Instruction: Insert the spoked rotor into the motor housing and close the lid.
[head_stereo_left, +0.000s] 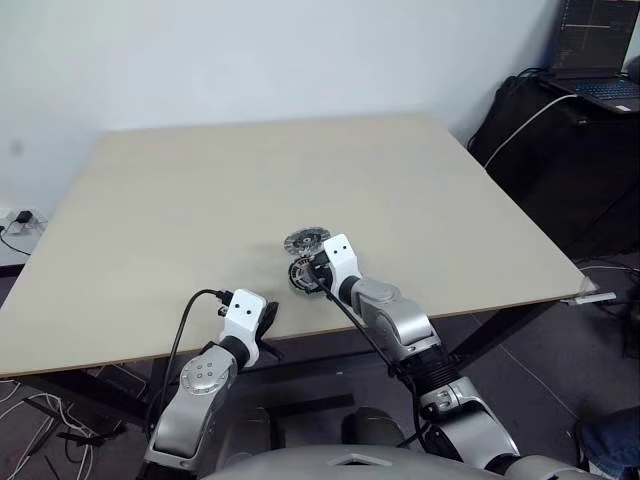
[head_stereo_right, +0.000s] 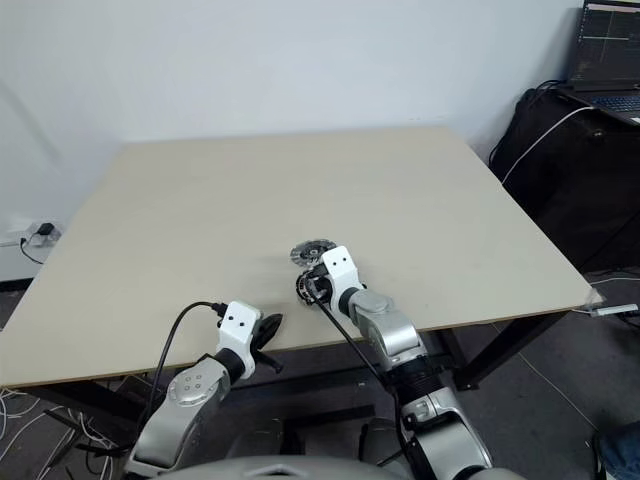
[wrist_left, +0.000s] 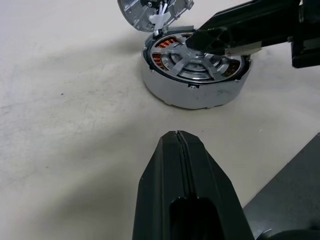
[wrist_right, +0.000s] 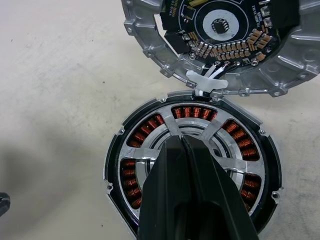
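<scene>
I am seeing the rotor (wrist_right: 192, 131) sitting in the housing (wrist_right: 116, 150), the lid (wrist_right: 150, 47) lying just behind, both near the table (head_stereo_left: 300, 180) front edge.

Beige table (head_stereo_left: 200, 190), white wall (head_stereo_left: 250, 50), perhaps a laptop (head_stereo_left: 600, 60).

A: Motor housing (wrist_right: 192, 172): dark outer ring, copper-orange windings. Spoked rotor (wrist_right: 150, 152) silver.
B: Lid (wrist_right: 220, 45): silver-grey rim, black board inside with tan components, white wires.
A: Table (head_stereo_left: 200, 200) plain beige. Right gripper (wrist_right: 192, 192) fingers black.
</scene>
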